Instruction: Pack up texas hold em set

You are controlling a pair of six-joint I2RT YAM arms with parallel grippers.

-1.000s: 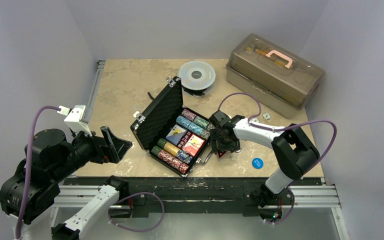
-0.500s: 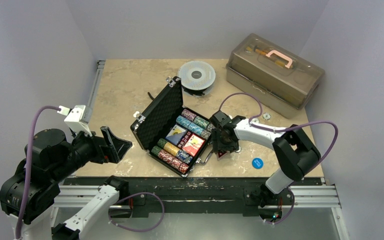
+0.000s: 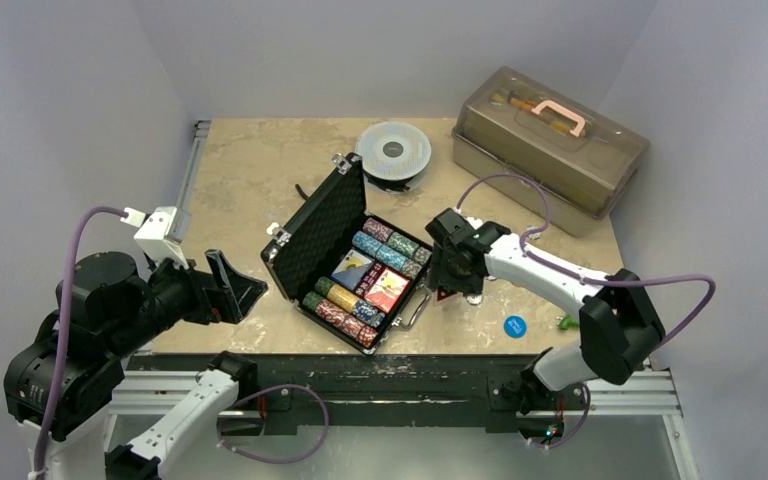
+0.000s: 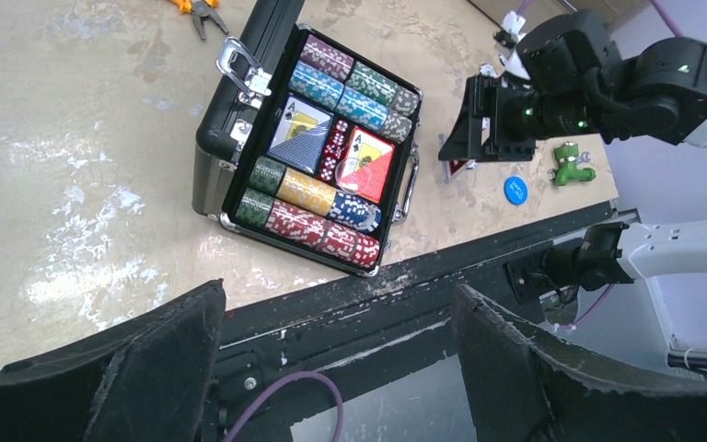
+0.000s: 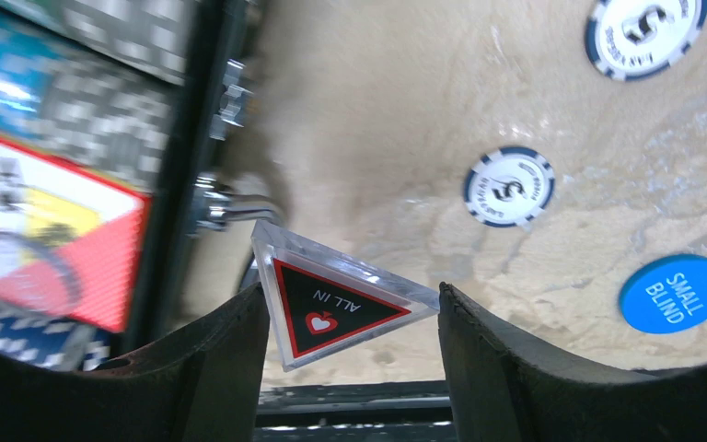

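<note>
Gripping a clear triangular token (image 5: 341,313) marked ALL IN, the right jaws are closed on one corner and the opposite edge. The token sits just beside the handle (image 5: 239,210) of the briefcase (image 3: 332,232), and whether it touches the surface (image 3: 250,175) cannot be told.

The briefcase lies open in the middle of the surface, close to the near edge. Its foam-lined lid stands up on the side facing the far left corner. Inside it are rows of poker chips (image 4: 350,78) along both ends, with two card decks (image 4: 299,133) between them and red dice (image 4: 334,152) between the decks.

A blue disc (image 5: 674,293) marked SMALL BLIND lies toward the near right corner. Two loose chips (image 5: 509,187) with dark blue rims lie on the surface near it, apart from each other.

The left jaws stand wide apart with nothing between their fingers (image 4: 156,368), off the near left corner. A brown toolbox (image 3: 550,150) occupies the far right corner, and a grey spool (image 3: 393,152) sits by the far edge.
</note>
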